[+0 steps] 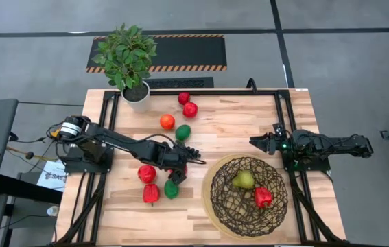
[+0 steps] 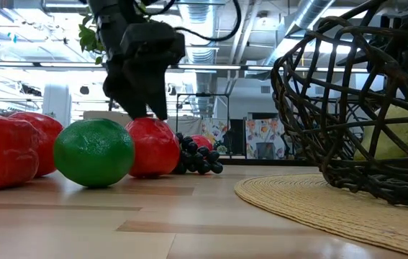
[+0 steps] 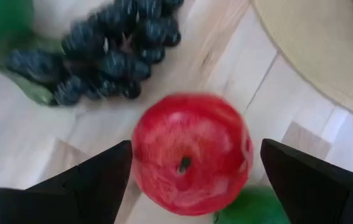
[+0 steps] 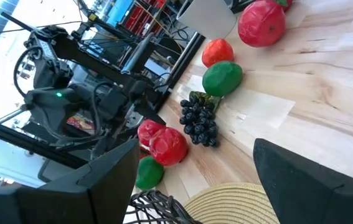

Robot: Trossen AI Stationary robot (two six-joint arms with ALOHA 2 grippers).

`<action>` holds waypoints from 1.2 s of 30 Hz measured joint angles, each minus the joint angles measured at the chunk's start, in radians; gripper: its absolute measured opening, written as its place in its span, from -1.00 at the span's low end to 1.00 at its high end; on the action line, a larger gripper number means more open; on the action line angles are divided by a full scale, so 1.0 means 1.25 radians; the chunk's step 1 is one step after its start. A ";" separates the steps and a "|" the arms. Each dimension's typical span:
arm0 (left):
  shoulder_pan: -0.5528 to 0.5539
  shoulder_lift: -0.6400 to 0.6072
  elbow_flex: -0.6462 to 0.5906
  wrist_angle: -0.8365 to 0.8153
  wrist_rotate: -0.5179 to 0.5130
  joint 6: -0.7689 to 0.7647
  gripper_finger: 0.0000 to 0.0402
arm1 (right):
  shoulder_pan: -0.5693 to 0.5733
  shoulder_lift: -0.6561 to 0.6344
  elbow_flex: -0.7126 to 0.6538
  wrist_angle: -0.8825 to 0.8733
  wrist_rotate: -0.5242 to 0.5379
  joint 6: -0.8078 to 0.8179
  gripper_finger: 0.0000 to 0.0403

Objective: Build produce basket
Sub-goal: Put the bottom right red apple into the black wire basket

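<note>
- Left gripper (image 3: 188,180) hovers with jaws spread wide either side of a red apple (image 3: 192,152) on the worktop (image 1: 235,130), not gripping.
- Grapes (image 3: 111,53) lie just beyond; the basket (image 1: 248,195) sits nearby, holding a pear (image 1: 243,180) and a pepper (image 1: 263,197).
- Step: picking the apple; next, lower and close.
- Right gripper (image 1: 263,143) waits open, beside the basket.

Dark brown woven basket (image 1: 248,196) on a tan round mat (image 1: 211,206), green pear (image 1: 243,180) and red pepper (image 1: 263,197) inside it, red apple (image 3: 190,153) beside dark grapes (image 3: 104,54), pale wood worktop (image 1: 235,127), black-and-yellow striped floor mat (image 1: 180,49).
</note>
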 joint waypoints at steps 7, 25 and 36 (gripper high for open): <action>0.000 0.000 -0.040 0.030 -0.007 -0.013 0.79 | 0.000 0.000 0.000 0.000 0.000 0.000 0.66; 0.003 0.000 -0.046 0.071 0.034 -0.056 0.47 | 0.000 0.000 0.000 -0.001 0.000 -0.007 0.66; 0.003 0.001 0.008 0.115 0.051 -0.085 0.45 | 0.000 0.000 0.000 -0.001 0.000 -0.006 0.66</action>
